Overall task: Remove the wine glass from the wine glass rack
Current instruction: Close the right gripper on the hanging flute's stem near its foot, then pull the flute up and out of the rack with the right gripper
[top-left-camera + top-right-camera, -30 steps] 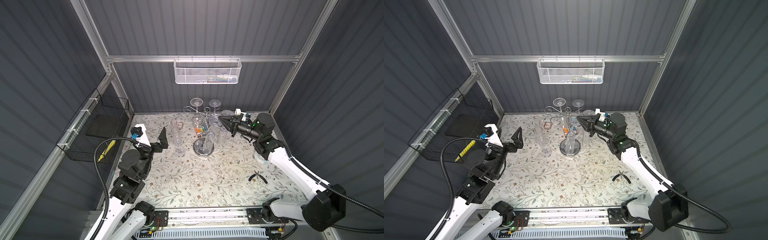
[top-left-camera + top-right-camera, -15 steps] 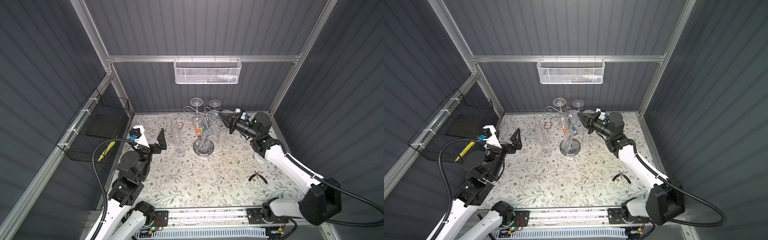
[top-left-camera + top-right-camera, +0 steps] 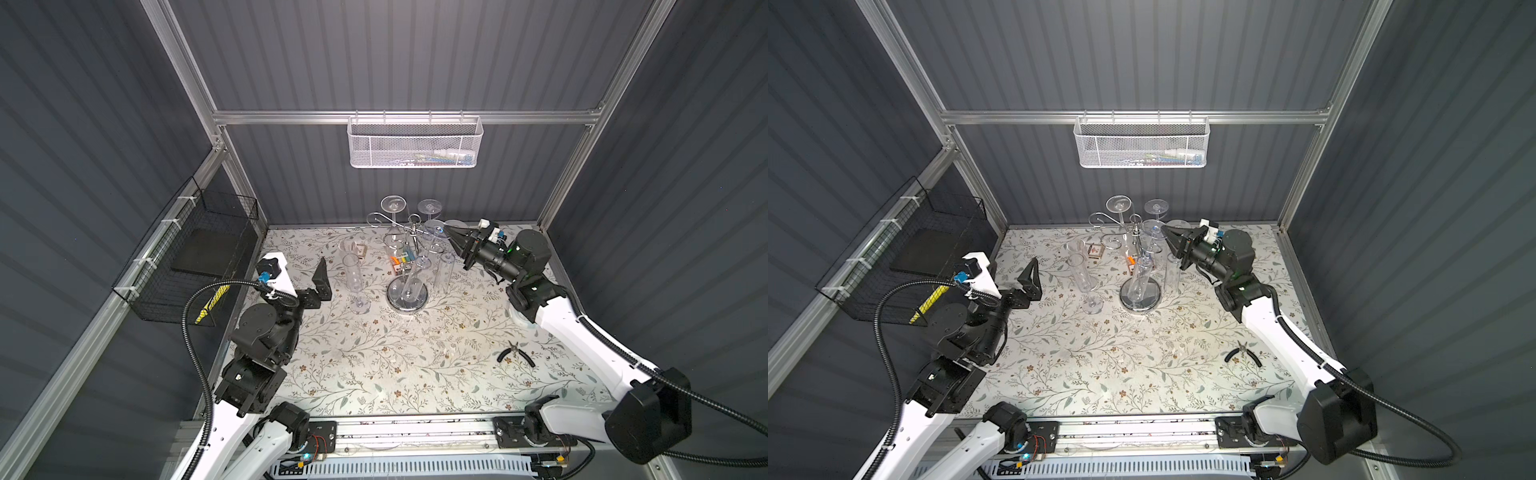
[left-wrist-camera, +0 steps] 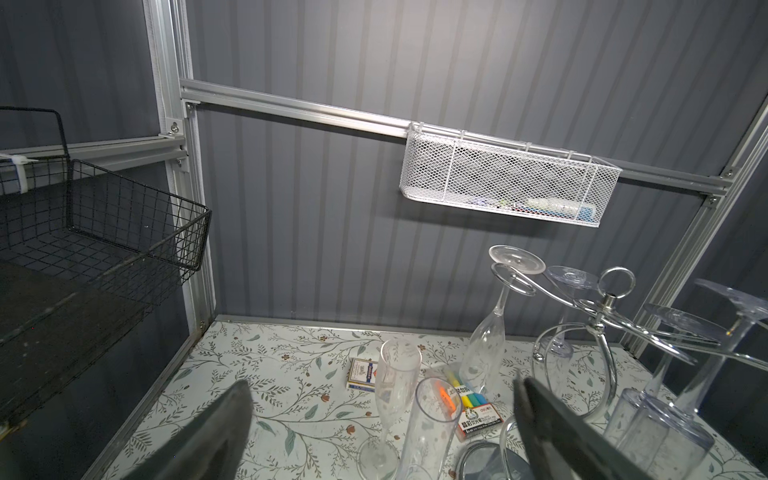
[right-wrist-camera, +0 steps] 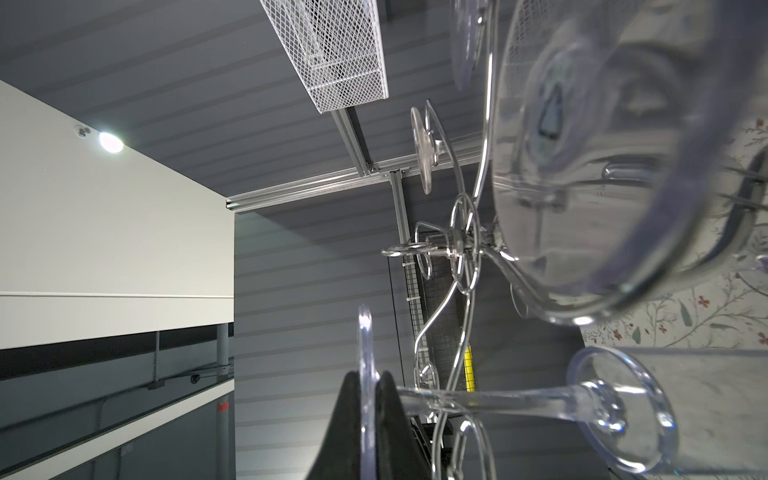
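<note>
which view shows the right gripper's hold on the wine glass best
The right wrist view: close up, the right gripper pinches the wine glass by its foot disc. Both top views show the grip tiny, beside the wine glass rack; the left wrist view misses the gripper.

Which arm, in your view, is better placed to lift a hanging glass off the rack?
Right. The right gripper is shut on the foot of a wine glass hanging on the rack; the left gripper stands open, off to the side, holding nothing.

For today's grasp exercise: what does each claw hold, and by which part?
Right claw pinches the wine glass by its foot's rim; left claw holds nothing.
</note>
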### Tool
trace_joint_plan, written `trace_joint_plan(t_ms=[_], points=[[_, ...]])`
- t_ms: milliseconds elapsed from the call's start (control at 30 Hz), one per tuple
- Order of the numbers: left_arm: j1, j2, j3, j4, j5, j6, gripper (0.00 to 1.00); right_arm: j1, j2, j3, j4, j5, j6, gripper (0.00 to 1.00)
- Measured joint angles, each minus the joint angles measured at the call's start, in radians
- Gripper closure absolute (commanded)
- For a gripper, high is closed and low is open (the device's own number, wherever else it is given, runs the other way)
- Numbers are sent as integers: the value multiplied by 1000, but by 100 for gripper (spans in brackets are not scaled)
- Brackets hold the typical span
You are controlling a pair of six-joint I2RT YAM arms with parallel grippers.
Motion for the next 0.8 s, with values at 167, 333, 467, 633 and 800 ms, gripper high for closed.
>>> trace_joint_plan(t_ms=[167, 333, 467, 633, 800], points=[[0, 0, 0, -1, 0, -4, 0, -23, -40, -40, -20, 16, -7, 100], [0, 2, 0, -5, -3, -10, 0, -45, -86, -92, -34, 31, -17, 100], [0, 13, 0, -4, -2, -11, 0, -69, -127, -124, -55, 31, -27, 100], [0, 62, 34, -36, -8, -35, 0, -121, -208, -134, -110, 5, -84, 100], [0, 156, 160, -98, -11, -89, 0, -183, -306, -161, -164, -24, -155, 100]])
